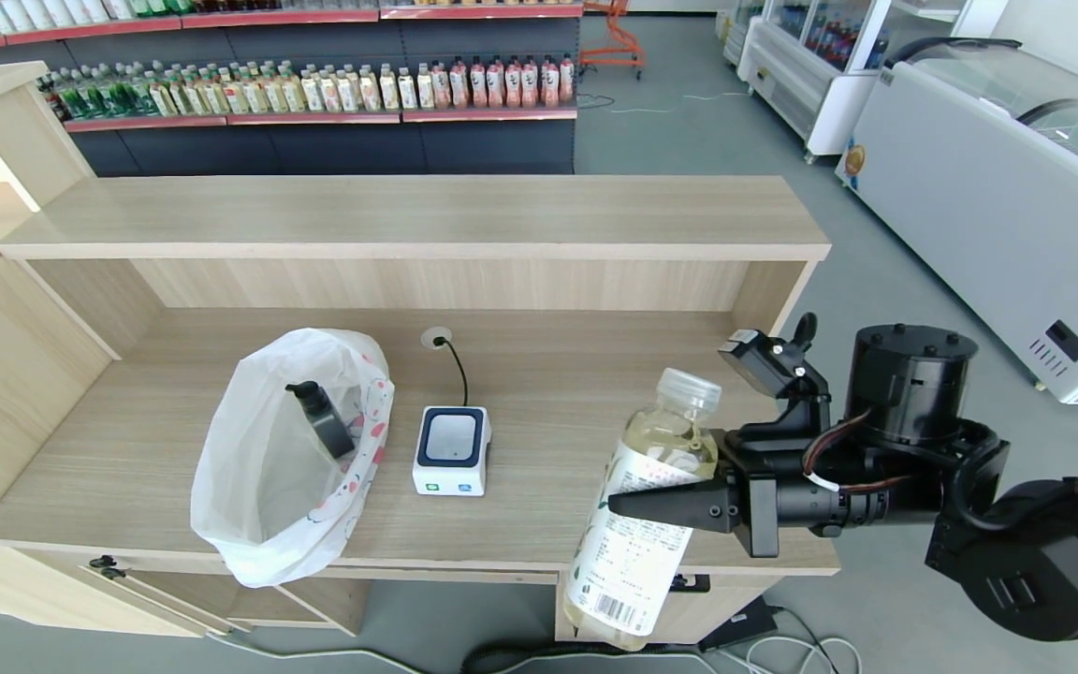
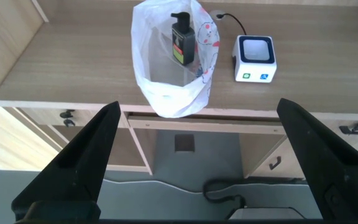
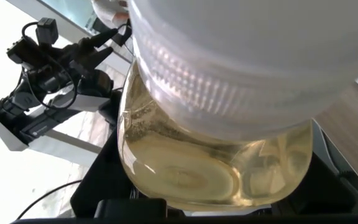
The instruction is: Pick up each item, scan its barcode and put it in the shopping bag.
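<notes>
Right, nearest us, the right tool (image 1: 651,496) is clamped on the bottle (image 1: 642,524), lower centre-right of the head frame, over the counter's (image 1: 558,393) front edge. The bottle is tilted, cap up, with yellowish liquid inside and the barcode at its low end facing the camera. The left tool (image 2: 194,180) hangs in front of the counter, fingers spread wide, nothing between them. Further in, the white bag (image 1: 291,459) sits left of centre, mouth open, sagging over the front edge, a black pump bottle (image 1: 322,418) inside. Just right of it stands the scanner (image 1: 451,449), window up, its cable (image 1: 458,370) running back to a hole in the counter. Beyond, along the top of the frame, is a shelf (image 1: 314,117) of drinks.
</notes>
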